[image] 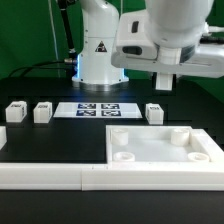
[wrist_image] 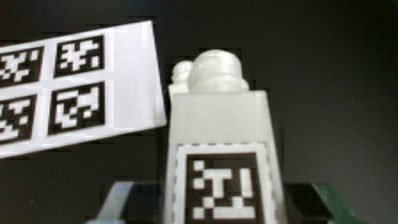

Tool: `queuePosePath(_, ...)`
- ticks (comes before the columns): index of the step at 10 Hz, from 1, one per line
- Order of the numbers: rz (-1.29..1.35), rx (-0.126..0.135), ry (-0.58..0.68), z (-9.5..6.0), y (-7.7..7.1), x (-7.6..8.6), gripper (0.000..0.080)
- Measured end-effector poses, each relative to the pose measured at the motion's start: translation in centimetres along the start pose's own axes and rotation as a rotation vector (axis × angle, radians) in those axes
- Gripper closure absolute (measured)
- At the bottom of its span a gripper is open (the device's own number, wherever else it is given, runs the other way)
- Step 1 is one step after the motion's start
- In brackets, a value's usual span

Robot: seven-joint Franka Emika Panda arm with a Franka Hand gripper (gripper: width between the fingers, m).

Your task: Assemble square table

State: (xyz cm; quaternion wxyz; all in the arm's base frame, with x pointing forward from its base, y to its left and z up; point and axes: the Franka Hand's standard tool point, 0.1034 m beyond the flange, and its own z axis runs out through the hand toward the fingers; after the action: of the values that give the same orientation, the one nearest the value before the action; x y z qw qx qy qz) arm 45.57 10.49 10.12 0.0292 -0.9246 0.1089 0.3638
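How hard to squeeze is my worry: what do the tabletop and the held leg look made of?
Tabletop: probably rigid white plastic with a matte finish, going by its uniform colour and moulded round sockets. Held leg: seemingly the same matte white plastic, with a moulded rounded tip. Its black-and-white tag looks like a printed sticker, though blur leaves that open.

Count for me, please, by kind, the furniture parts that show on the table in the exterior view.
Legs: 3
Tabletop: 1
Total: 4
The close-up leg in the wrist view is not one of these three.
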Motion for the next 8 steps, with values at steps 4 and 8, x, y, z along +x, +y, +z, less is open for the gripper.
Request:
queuePosePath(4, -0.035, 0.017, 0.261, -1.7, -1.5, 1.3, 0.0509)
queuePosePath(8, -0.098, 0.041, 0.603, -7.3, -3.8, 4.1, 0.0509)
